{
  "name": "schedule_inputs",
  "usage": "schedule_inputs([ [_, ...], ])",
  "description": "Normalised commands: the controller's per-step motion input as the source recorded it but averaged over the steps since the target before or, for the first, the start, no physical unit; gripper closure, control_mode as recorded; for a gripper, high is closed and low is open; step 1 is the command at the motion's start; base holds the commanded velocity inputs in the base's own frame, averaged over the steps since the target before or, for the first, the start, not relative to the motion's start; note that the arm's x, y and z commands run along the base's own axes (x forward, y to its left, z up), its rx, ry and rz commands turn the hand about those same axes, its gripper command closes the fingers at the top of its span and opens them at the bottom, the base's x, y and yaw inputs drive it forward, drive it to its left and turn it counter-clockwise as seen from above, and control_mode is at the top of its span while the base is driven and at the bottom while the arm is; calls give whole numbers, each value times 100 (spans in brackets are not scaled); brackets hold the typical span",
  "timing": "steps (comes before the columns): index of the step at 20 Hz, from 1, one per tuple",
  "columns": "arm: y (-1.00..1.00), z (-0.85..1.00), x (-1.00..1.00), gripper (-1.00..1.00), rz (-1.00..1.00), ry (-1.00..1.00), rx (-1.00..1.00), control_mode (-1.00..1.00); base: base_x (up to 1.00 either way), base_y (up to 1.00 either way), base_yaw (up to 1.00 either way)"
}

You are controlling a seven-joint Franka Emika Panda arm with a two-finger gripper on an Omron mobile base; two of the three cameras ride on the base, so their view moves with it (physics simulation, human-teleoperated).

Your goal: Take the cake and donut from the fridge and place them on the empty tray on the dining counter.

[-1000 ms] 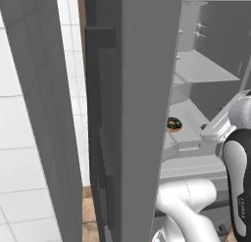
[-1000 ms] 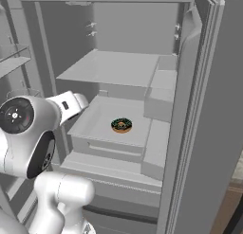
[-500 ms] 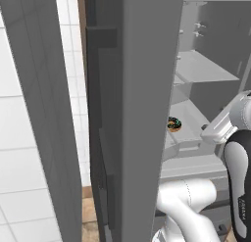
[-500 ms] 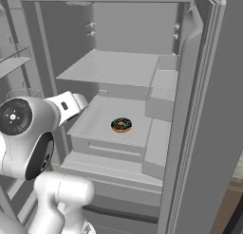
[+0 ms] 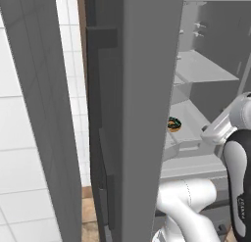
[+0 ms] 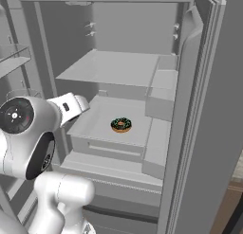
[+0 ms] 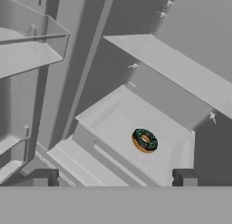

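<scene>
Donut right of middle of hand view, flat on fridge shelf. Tool spread wide, empty, well short. Could bump shelf edge; could knock donut back.

A wall of white square tiles stands on the left side of the left base view, with thin grey lines between the tiles. Below it a brown floor shows. In the right base view a brown floor shows at the lower right corner.
</scene>
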Motion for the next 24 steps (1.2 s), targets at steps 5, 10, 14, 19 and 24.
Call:
schedule_inputs([
  [5, -37, -46, 12, -100, -13, 15, 0, -100, 0, 0, 0],
  [10, -7, -44, 15, -100, -2, -2, 0, -100, 0, 0, 0],
  [14, 0, -17, 26, -100, 0, -11, 2, -100, 0, 0, 0],
  [19, 1, -19, 52, -100, 0, 0, 7, -100, 0, 0, 0],
  [24, 2, -47, 62, -100, 0, 7, 4, -100, 0, 0, 0],
])
